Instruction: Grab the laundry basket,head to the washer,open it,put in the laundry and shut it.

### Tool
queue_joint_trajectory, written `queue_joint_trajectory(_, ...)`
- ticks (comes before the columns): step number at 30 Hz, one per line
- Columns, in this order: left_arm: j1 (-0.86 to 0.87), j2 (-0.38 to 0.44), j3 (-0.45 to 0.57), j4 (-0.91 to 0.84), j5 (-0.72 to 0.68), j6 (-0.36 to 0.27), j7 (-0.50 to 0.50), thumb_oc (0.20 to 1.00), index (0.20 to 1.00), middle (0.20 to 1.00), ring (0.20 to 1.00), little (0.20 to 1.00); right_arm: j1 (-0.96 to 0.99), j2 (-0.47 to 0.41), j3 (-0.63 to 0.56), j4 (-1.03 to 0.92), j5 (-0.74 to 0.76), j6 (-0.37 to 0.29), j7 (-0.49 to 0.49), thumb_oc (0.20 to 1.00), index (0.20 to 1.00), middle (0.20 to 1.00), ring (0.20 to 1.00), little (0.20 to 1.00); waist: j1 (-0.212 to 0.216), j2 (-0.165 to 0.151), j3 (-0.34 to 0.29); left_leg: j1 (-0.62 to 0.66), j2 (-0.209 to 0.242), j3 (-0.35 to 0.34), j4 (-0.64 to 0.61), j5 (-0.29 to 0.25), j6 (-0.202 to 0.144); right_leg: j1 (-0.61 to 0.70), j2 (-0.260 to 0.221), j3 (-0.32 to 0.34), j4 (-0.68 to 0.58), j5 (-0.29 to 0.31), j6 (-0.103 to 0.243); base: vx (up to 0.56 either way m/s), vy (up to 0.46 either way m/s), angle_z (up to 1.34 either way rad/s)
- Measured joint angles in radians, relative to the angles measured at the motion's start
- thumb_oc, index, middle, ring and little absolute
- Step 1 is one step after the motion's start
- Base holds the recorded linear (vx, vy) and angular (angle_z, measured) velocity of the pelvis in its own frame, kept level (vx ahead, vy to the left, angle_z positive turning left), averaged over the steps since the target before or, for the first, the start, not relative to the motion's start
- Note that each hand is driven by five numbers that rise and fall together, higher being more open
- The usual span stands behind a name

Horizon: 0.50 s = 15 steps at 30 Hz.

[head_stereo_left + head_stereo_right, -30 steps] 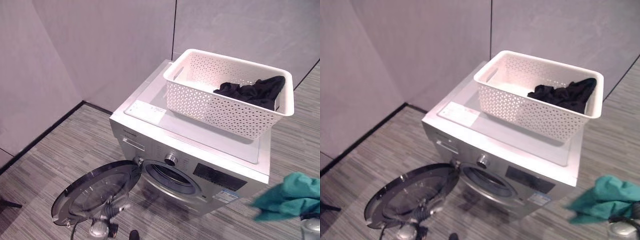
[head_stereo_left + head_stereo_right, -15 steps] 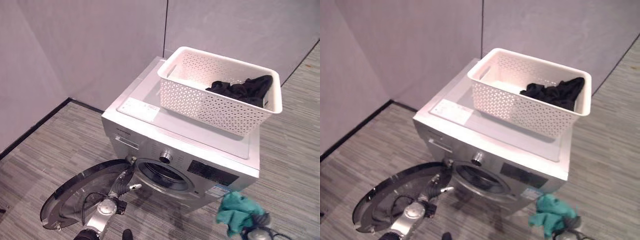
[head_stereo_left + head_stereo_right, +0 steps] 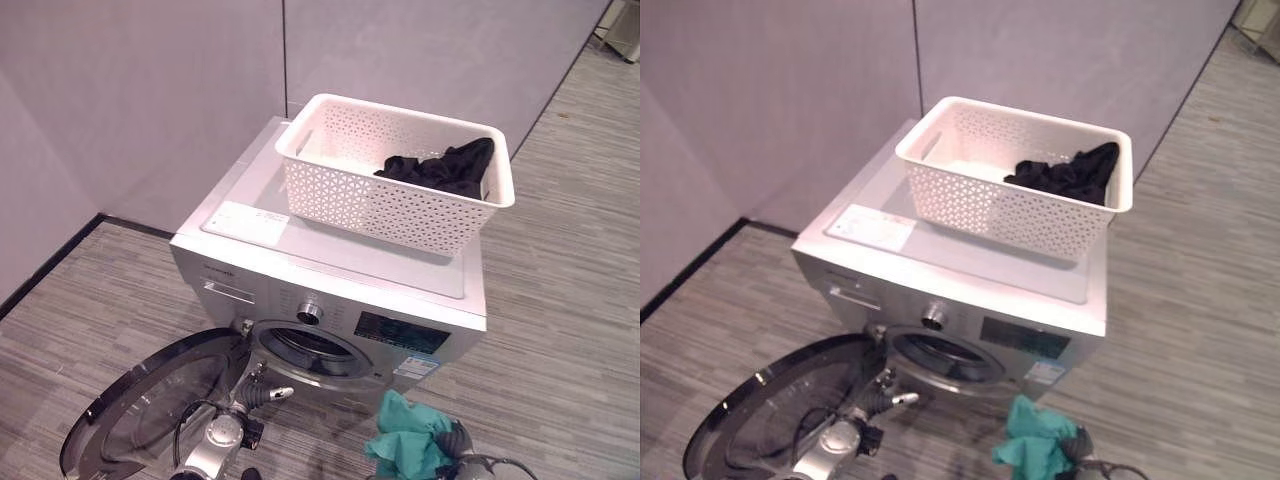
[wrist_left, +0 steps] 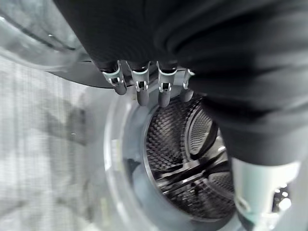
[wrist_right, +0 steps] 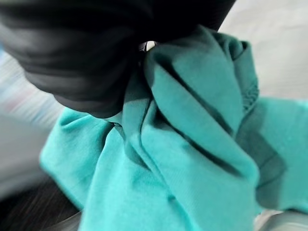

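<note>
A white laundry basket (image 3: 370,205) stands on top of the silver washer (image 3: 400,268), with a black garment (image 3: 440,165) in its right end. The washer's round door (image 3: 150,410) hangs wide open to the left, and the drum opening (image 3: 305,352) is bare. My left hand (image 3: 264,393) is low between the door and the opening, fingers (image 4: 142,91) straight, pointing at the steel drum (image 4: 187,154). My right hand (image 3: 456,442) is low in front of the washer, shut on a bunched teal cloth (image 3: 405,445) that drapes from it (image 5: 183,159).
Grey walls (image 3: 180,80) close in behind and to the left of the washer, with a dark skirting line (image 3: 50,265) along the floor. Striped grey flooring (image 3: 560,330) stretches open to the right of the machine.
The camera has swung right. My right hand has brought the teal cloth from the far right to just below the washer's front. My left hand rose from the door toward the opening.
</note>
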Motion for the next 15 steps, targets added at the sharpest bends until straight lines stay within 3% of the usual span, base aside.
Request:
queue_joint_trajectory(7,-0.091,0.063,-0.169,-0.049,0.235,-0.002,0.040,1.000,1.000,1.000,1.000,1.000,-0.255,0.033,0.189,-0.032,0.079,-0.038,0.002,0.200,0.200,0.200,0.200,0.200,0.049,0.003,0.111,-0.075,-0.007,-0.058,0.001,0.034,0.003,-0.035,0.002,-0.061,0.009,0.004,0.000,-0.13,-0.010,0.25)
queue_joint_trajectory(15,-0.415,0.015,-0.220,0.147,0.453,0.012,0.278,1.000,1.000,1.000,1.000,1.000,-0.553,0.127,0.351,-0.031,0.218,-0.092,-0.084,0.200,0.200,0.200,0.200,0.200,0.118,-0.036,0.245,-0.160,-0.010,-0.121,0.036,0.046,0.004,-0.080,0.006,-0.119,0.035,0.000,0.001,-0.10,-0.061,0.22)
